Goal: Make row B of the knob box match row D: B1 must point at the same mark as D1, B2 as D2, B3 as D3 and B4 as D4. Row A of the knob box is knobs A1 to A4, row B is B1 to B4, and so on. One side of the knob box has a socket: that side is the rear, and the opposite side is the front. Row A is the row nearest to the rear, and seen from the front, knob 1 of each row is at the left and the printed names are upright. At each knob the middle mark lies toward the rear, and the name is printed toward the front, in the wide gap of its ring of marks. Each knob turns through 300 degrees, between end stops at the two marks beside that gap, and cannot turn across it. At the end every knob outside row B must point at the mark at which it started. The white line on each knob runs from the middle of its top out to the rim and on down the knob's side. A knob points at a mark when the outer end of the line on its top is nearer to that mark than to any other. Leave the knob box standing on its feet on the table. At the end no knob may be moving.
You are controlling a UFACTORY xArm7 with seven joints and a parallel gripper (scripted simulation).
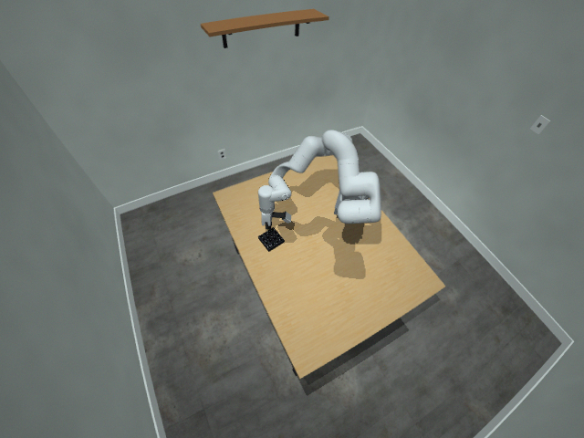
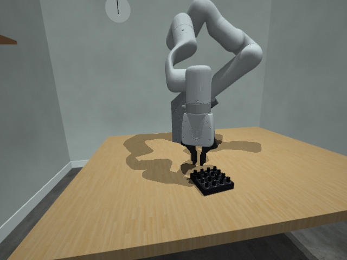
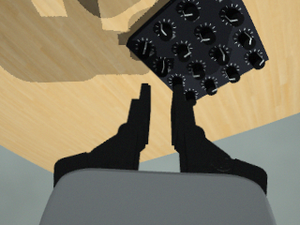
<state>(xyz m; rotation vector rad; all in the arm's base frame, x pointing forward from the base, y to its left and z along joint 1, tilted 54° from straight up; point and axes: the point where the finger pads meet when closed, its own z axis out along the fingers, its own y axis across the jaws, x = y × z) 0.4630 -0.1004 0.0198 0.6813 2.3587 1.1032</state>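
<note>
The black knob box [image 1: 276, 245] [image 2: 219, 190] [image 3: 210, 14] sits flat on the table, with four rows of black knobs. In the wrist view it appears turned at an angle, cut off by the top edge. White pointer lines show on several knobs; the printed names are too small to read. My gripper [image 1: 267, 228] [image 2: 198, 164] [image 3: 161, 97] points down with its fingers a little apart and nothing between them. It hangs above and beside one corner of the box. In the wrist view the right fingertip overlaps a knob near the lower edge; the left fingertip shows over bare wood.
The wooden table [image 1: 329, 301] [image 2: 140, 212] carries the arm's base and its shadows. The knob box stands near one long table edge in the top view. The brown shelf [image 1: 264, 21] is on the wall, far from the arm.
</note>
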